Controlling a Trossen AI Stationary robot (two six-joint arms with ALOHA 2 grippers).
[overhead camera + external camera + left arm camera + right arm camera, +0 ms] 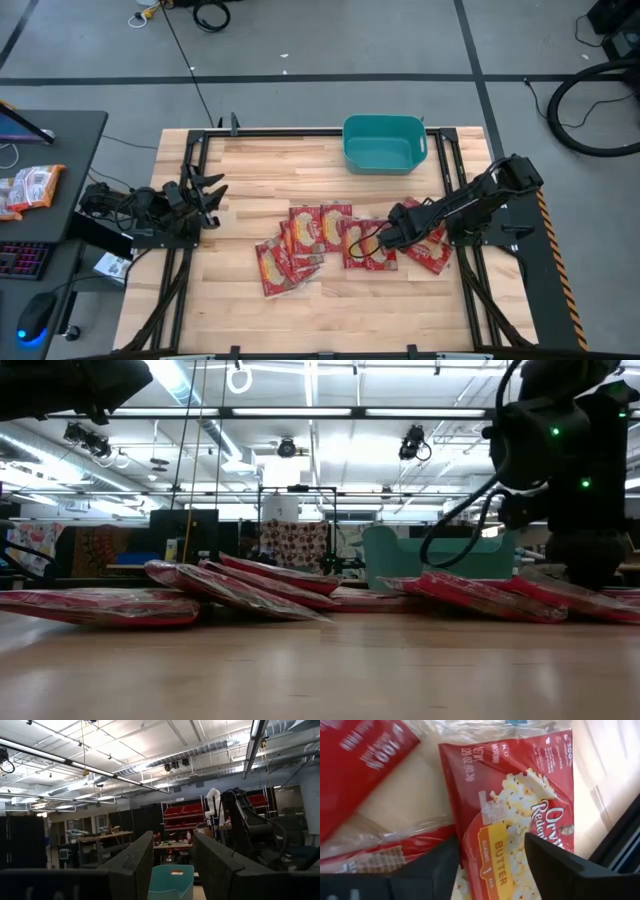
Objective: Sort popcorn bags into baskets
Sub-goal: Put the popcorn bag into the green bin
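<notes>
Your right gripper (385, 238) is low over the red popcorn bags (320, 238), which lie spread and overlapping in the middle of the tabletop (300, 310). Its fingers are apart, with one bag (520, 820) between them; it seems not squeezed yet, and the tips are in view over it. The teal basket (384, 143) sits at the far edge. Your left gripper (207, 192) waits by the left edge, fingers apart.
</notes>
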